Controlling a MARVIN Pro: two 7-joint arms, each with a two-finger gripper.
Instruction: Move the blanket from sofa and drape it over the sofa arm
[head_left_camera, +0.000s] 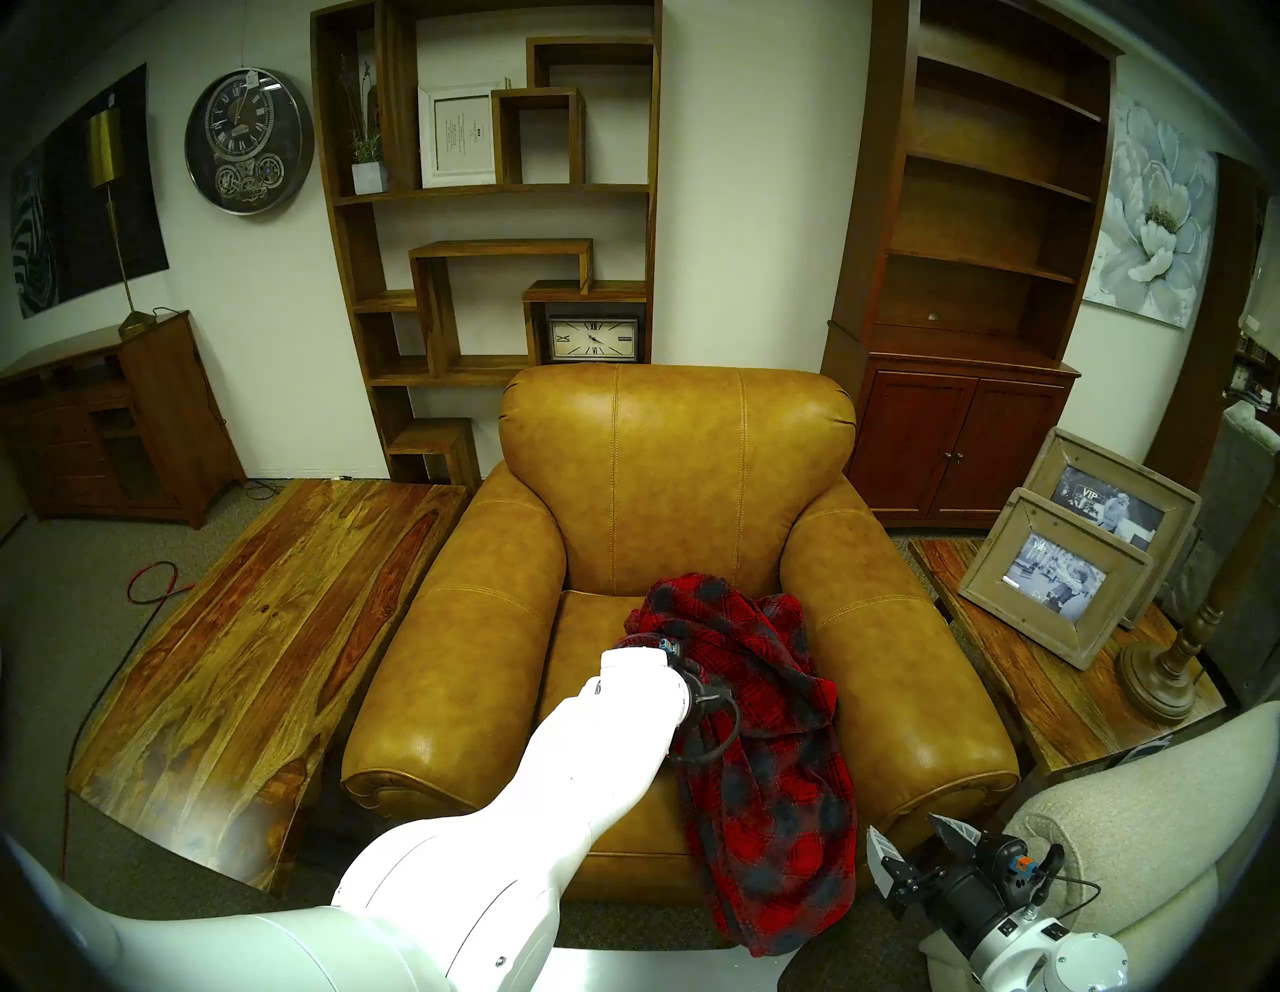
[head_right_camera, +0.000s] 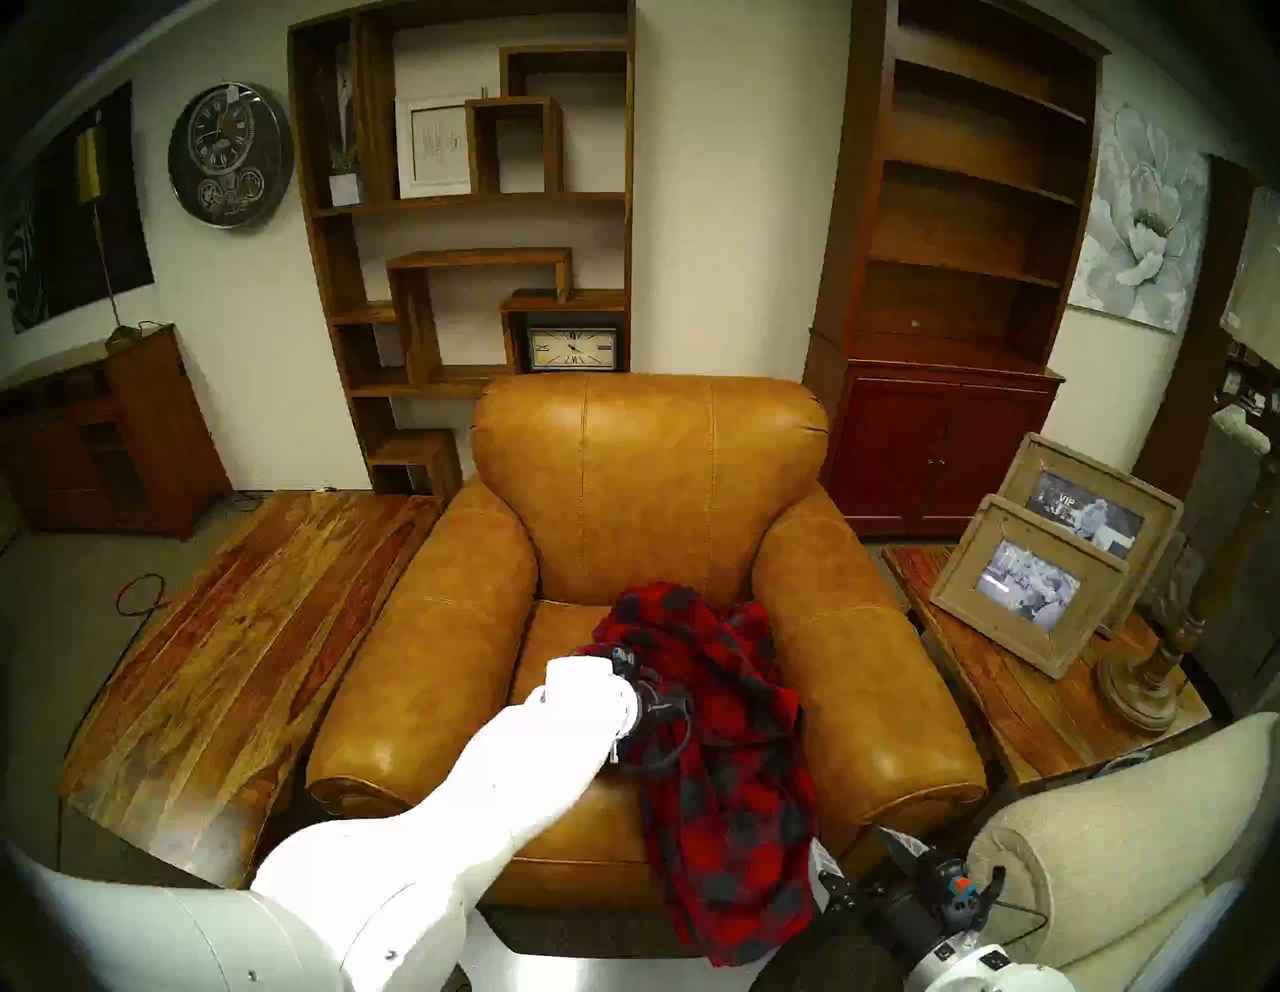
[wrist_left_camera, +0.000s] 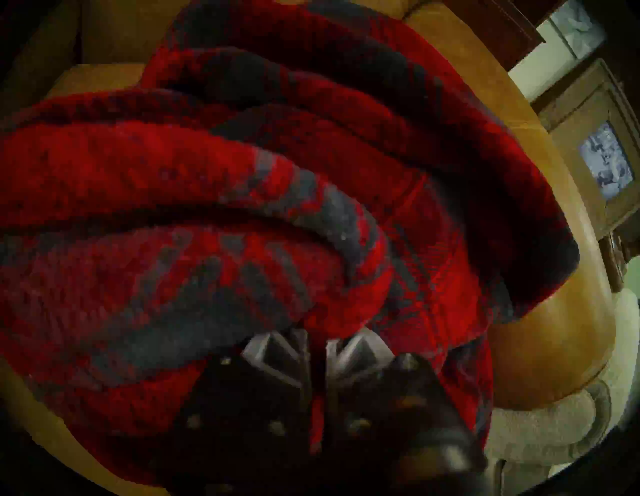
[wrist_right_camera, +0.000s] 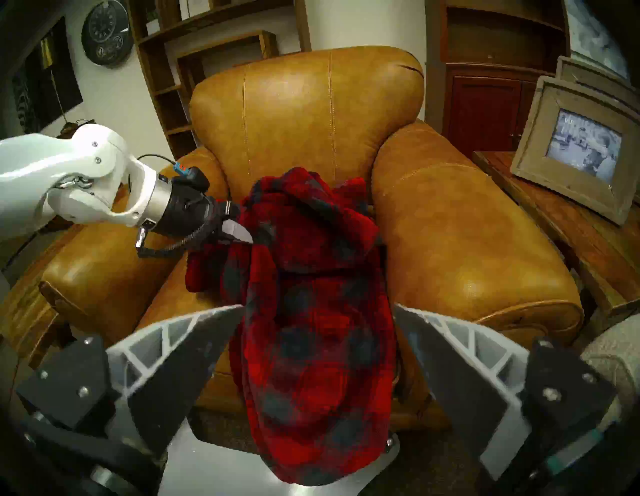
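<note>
The red and dark plaid blanket (head_left_camera: 762, 762) lies bunched on the right half of the seat of the caramel leather sofa (head_left_camera: 679, 471) and hangs over its front edge. It also shows in the other views (head_right_camera: 720, 796) (wrist_left_camera: 242, 207) (wrist_right_camera: 311, 311). My left gripper (wrist_right_camera: 247, 225) is shut on a fold at the blanket's upper left edge; the left wrist view shows red cloth pinched between its fingers (wrist_left_camera: 317, 350). The sofa arm (head_left_camera: 457, 658) (wrist_right_camera: 104, 270) to the left is bare. My right gripper (head_left_camera: 914, 835) (wrist_right_camera: 318, 308) is open and empty in front of the hanging end.
A long wooden table (head_left_camera: 263, 658) stands left of the sofa. A side table (head_left_camera: 1025, 693) on the right holds two photo frames (head_left_camera: 1060, 589) and a lamp base (head_left_camera: 1157, 672). A cream fabric seat (head_left_camera: 1143, 831) is at the near right. A red cable (head_left_camera: 149, 582) lies on the carpet.
</note>
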